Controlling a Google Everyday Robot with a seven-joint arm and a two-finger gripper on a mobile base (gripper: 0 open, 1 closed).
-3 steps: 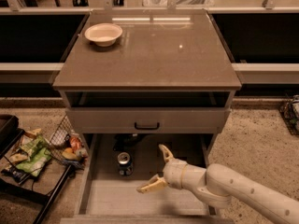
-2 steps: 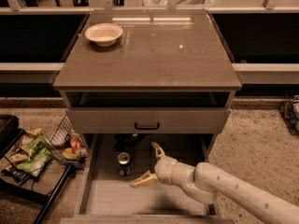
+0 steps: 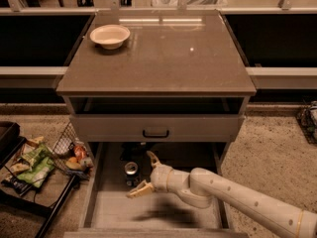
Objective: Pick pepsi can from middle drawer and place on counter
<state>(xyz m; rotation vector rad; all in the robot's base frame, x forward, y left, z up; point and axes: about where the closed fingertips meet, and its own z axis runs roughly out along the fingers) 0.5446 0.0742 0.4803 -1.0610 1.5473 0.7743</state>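
Note:
The pepsi can [image 3: 131, 173] stands upright in the open middle drawer [image 3: 111, 209], near its back left, silver top showing. My gripper [image 3: 146, 174] hangs inside the drawer just right of the can, open, one finger [image 3: 153, 158] behind and one finger [image 3: 139, 190] in front, nothing held. The white arm comes in from the lower right. The counter [image 3: 163, 58] is the glossy grey-brown slab on top of the cabinet.
A cream bowl [image 3: 110, 35] sits on the counter's back left. The top drawer front with black handle [image 3: 155, 133] overhangs the can. A wire basket of snacks [image 3: 47, 155] stands at the left on the floor.
My gripper has moved left inside the drawer, from its middle to right beside the can. The can has not moved.

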